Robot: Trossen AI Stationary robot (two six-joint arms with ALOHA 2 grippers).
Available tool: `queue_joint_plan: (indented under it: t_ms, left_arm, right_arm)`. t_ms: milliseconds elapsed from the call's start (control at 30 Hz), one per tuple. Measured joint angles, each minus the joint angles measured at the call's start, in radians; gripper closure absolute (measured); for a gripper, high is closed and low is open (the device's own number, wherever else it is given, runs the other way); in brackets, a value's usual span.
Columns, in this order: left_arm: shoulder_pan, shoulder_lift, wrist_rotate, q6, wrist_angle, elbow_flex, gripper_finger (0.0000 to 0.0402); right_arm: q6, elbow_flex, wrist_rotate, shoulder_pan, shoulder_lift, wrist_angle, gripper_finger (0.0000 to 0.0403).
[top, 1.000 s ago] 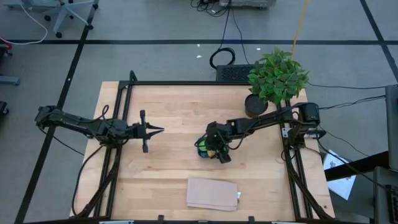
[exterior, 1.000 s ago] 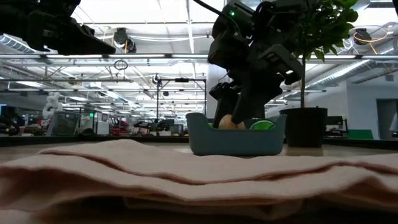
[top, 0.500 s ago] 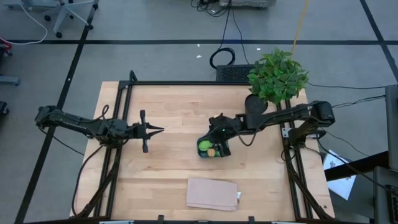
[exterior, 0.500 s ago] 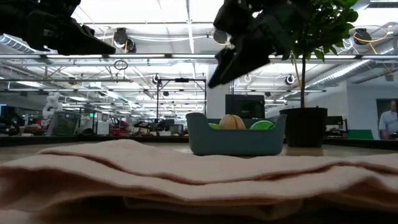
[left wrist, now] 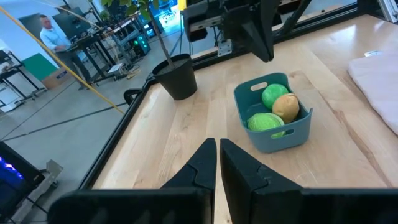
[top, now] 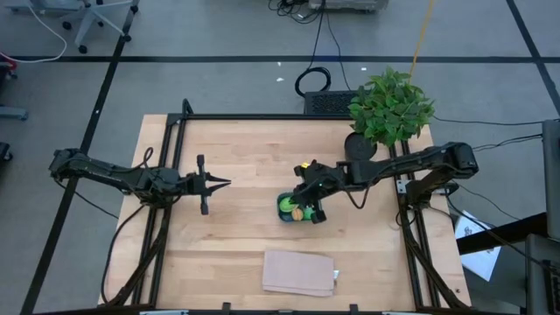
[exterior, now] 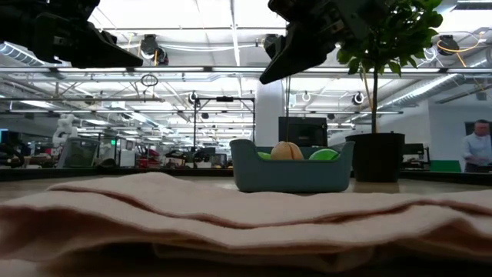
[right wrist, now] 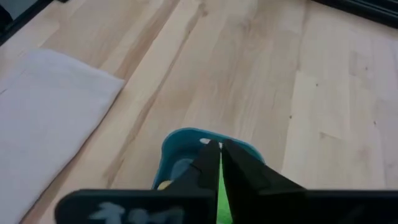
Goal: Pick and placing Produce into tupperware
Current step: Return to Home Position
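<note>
— As it sits near the middle of the table, what is held in the tupperware?
— 3 pieces of produce are held inside. Above it the right gripper is seen, fingers pressed together, nothing gripped. The left gripper is seen well apart, likewise closed and empty.

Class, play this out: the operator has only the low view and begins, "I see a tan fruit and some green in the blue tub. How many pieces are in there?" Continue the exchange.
Observer: Three. A bright green fruit, a pale green fruit and the tan fruit sit in the blue tub.
Operator: Is the right gripper carrying anything?
Observer: No, the right gripper is shut on nothing.
Operator: And the left?
Observer: The left gripper is shut, over the table left of the tub.
</note>
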Motion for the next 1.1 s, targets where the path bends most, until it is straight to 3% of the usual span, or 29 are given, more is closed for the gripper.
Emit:
queue_joint_plan:
  t_ms: [500, 767, 1100]
  left_arm:
    - [0.000, 0.000, -0.002, 0.002, 0.007, 0.000, 0.0376]
    - [-0.018, -0.003, -0.112, 0.023, 0.051, 0.000, 0.0376]
    - [-0.065, -0.003, -0.199, 0.050, 0.070, 0.000, 0.0376]
  right_arm:
    - [0.008, 0.000, -0.026, 0.000, -0.003, -0.002, 0.0402]
    - [0.003, 0.000, 0.025, -0.028, -0.139, -0.032, 0.0403]
    - [-0.001, -0.006, -0.025, -0.074, -0.328, -0.085, 0.0403]
